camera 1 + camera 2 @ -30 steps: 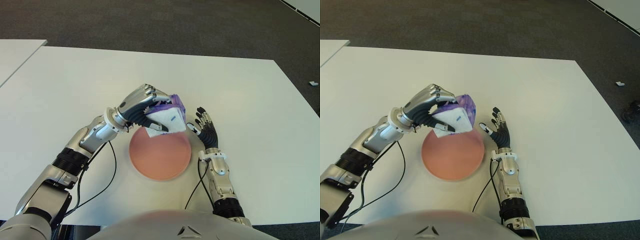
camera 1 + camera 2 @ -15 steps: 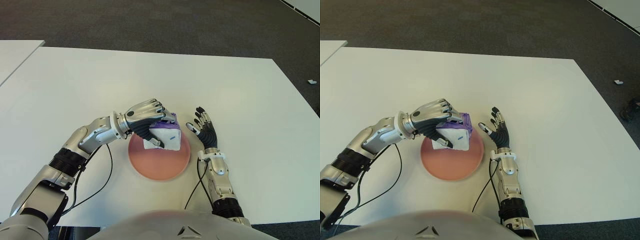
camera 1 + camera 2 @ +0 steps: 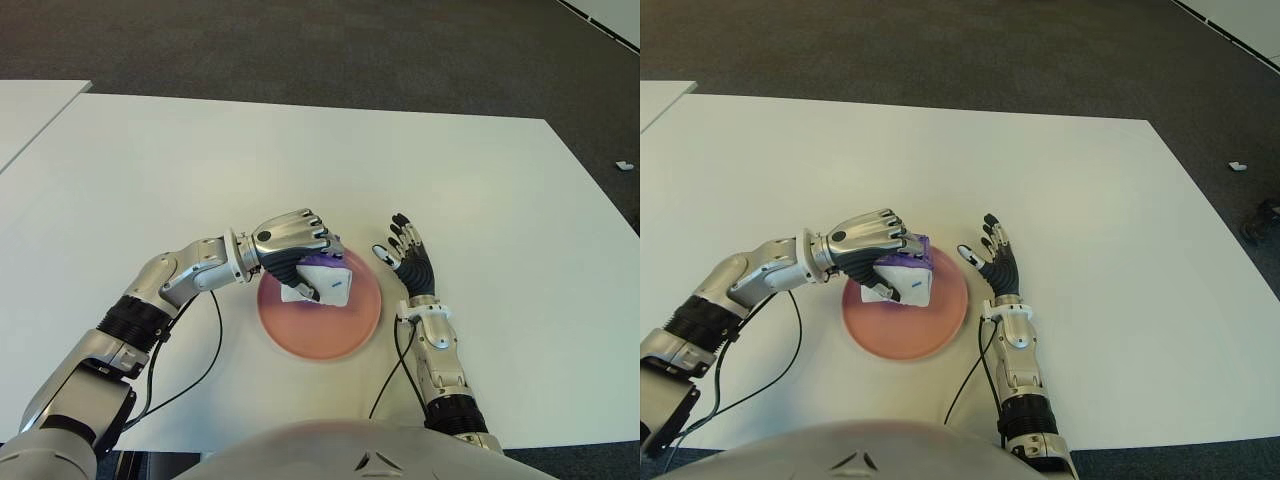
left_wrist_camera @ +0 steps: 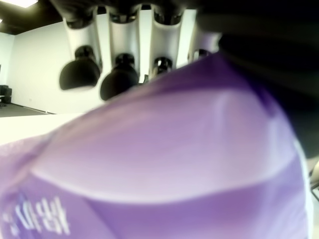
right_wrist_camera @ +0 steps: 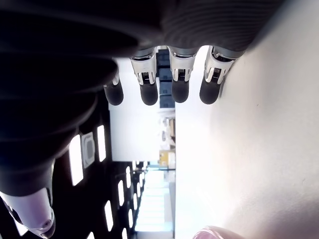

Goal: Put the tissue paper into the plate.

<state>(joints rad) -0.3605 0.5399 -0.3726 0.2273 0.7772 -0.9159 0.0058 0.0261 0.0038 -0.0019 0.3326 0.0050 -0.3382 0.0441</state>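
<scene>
A purple and white tissue pack (image 3: 325, 282) is held over the upper left part of the pink plate (image 3: 340, 330), low above it. My left hand (image 3: 290, 243) is curled over the pack from above and shut on it. In the left wrist view the purple wrapper (image 4: 164, 164) fills most of the picture under the fingers (image 4: 119, 82). Whether the pack touches the plate cannot be told. My right hand (image 3: 408, 258) shows just right of the plate, fingers spread, holding nothing.
The white table (image 3: 480, 180) stretches wide around the plate. Another white table (image 3: 30, 105) stands at the far left with a narrow gap between. Dark carpet (image 3: 300, 40) lies beyond the far edge. Black cables (image 3: 215, 350) hang from my left forearm.
My left hand has moved down with the tissue pack, to low over the plate. The right hand has stayed in place.
</scene>
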